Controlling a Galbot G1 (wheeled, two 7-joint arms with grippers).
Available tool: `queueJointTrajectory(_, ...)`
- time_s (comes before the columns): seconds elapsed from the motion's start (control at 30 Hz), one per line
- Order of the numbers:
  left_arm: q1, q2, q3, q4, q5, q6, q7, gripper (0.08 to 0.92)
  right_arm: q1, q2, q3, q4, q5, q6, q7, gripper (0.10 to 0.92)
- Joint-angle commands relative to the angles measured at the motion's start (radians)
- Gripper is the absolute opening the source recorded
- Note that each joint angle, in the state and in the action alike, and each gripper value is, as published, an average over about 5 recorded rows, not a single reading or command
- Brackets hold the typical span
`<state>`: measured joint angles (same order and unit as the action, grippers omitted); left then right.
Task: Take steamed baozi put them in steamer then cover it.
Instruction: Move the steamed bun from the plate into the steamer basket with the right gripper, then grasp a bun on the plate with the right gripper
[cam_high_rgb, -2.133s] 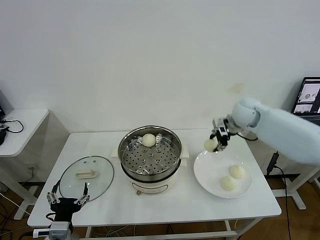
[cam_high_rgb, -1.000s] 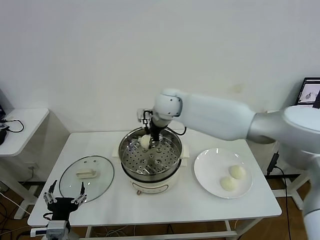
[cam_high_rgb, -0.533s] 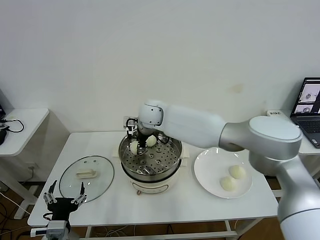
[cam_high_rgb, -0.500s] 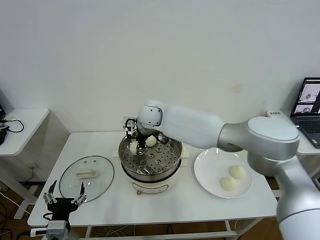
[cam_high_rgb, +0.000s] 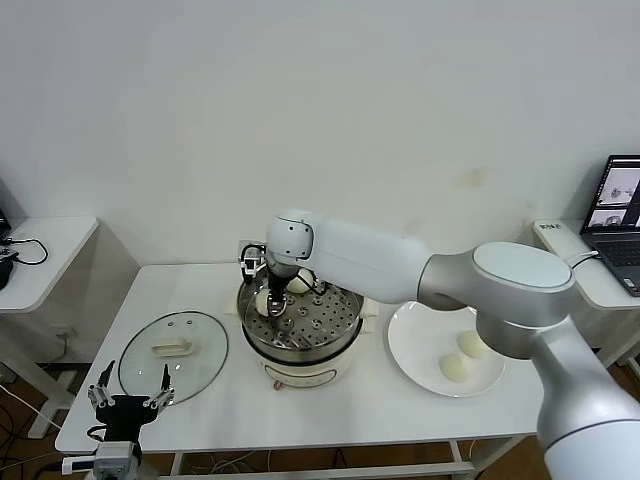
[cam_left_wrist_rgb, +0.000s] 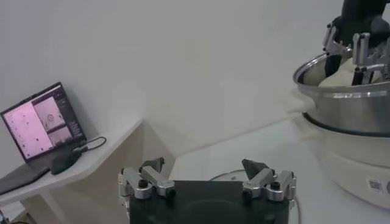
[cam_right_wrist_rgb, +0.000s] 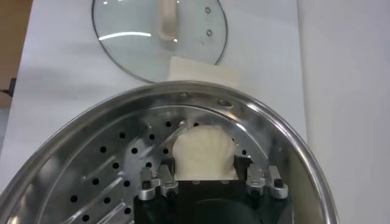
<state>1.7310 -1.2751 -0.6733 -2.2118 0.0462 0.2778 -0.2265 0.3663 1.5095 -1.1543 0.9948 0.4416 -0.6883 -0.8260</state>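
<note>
You have two baozi in the steamer (cam_high_rgb: 300, 320): one bun (cam_high_rgb: 262, 300) sits on the perforated tray at the rim side nearest the lid, with the right claw (cam_high_rgb: 268, 296) around it, and a second bun (cam_high_rgb: 298, 284) lies just beside it toward the wall. Two more buns (cam_high_rgb: 474, 345) (cam_high_rgb: 456, 367) wait on the plate (cam_high_rgb: 410, 345), so by my reckoning you are about halfway through the loading, and the cover (cam_high_rgb: 172, 345) lies flat on the tabletop (cam_high_rgb: 330, 405) beside the steamer, not yet placed. In the right wrist view the bun (cam_right_wrist_rgb: 203, 150) rests on the tray between the claw's fingers (cam_right_wrist_rgb: 161, 178), which stand apart at its sides; whether they press it or have let go I cannot tell, though it looks set down. Your right arm reaches across from the plate side, bent down into the pot. Your left claw (cam_high_rgb: 132, 402) hangs spread wide at the tabletop's near edge, just beside the cover, holding nothing.
</note>
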Motion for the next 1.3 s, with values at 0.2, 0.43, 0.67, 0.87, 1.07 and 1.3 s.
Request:
queueJointTrajectory(0.2,0.004,0.003,0.0,-0.007,0.001,0.001,0.001,0.823,0.099,-0.133,-0.015,0.137,-0.056,0.026,-0.084,0.816)
queueJointTrajectory(0.43,0.003,0.015,0.005,-0.018,0.002,0.003,0.003,0.823,0.247,-0.344,-0.055,0.33,-0.068,0.071,-0.172,0.823)
queueJointTrajectory(0.67,0.005,0.019,0.012,-0.019,0.007,0.004,0.004,0.823,0.32,-0.605,-0.076,0.521,-0.084,0.13,-0.255,0.823)
queueJointTrajectory(0.87,0.013,0.014,0.028,-0.03,0.021,0.002,0.003,0.823,0.258,-0.823,-0.07,0.626,-0.163,0.221,-0.302,0.823)
queueJointTrajectory(1.07,0.021,0.006,0.032,-0.041,0.031,0.002,0.003,0.823,0.103,-0.991,0.014,0.639,-0.304,0.302,-0.324,0.823)
queueJointTrajectory(1.3,0.025,-0.004,0.036,-0.034,0.039,0.001,0.002,0.823,-0.155,-1.074,0.203,0.612,-0.473,0.353,-0.321,0.823)
